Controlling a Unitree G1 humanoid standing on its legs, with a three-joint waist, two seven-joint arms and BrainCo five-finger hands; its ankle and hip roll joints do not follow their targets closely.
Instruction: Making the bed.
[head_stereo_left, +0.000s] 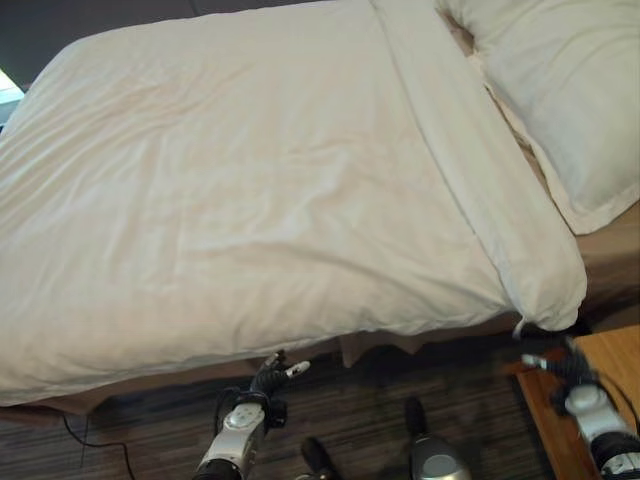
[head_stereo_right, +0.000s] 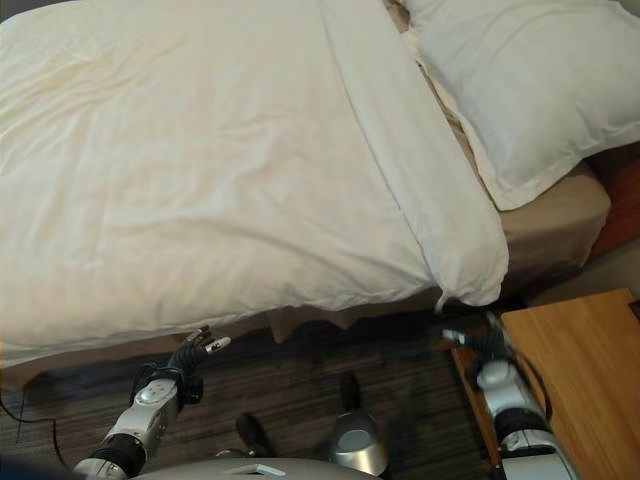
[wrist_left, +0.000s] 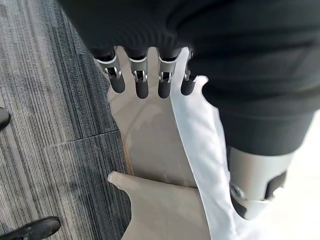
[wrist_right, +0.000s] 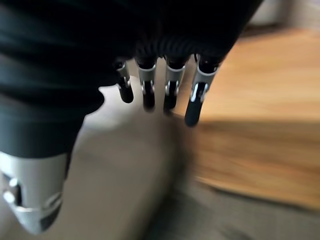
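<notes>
A white duvet (head_stereo_left: 240, 190) lies spread over the bed, with a folded band (head_stereo_left: 440, 130) across its head end. Its near corner (head_stereo_left: 548, 292) hangs a little over the bed's side. A white pillow (head_stereo_left: 570, 90) rests at the head on the tan sheet (head_stereo_left: 612, 250). My left hand (head_stereo_left: 268, 380) hovers low beside the bed, just under the duvet's edge (wrist_left: 200, 150), fingers (wrist_left: 141, 85) straight and holding nothing. My right hand (head_stereo_left: 560, 366) is below the hanging corner, next to the nightstand, its fingers (wrist_right: 170, 90) also straight and empty.
A wooden nightstand (head_stereo_right: 580, 370) stands close to the right hand, beside the bed's head end. A tan bed skirt (wrist_left: 150, 140) hangs below the duvet. Dark striped carpet (wrist_left: 50, 125) runs along the bed's side.
</notes>
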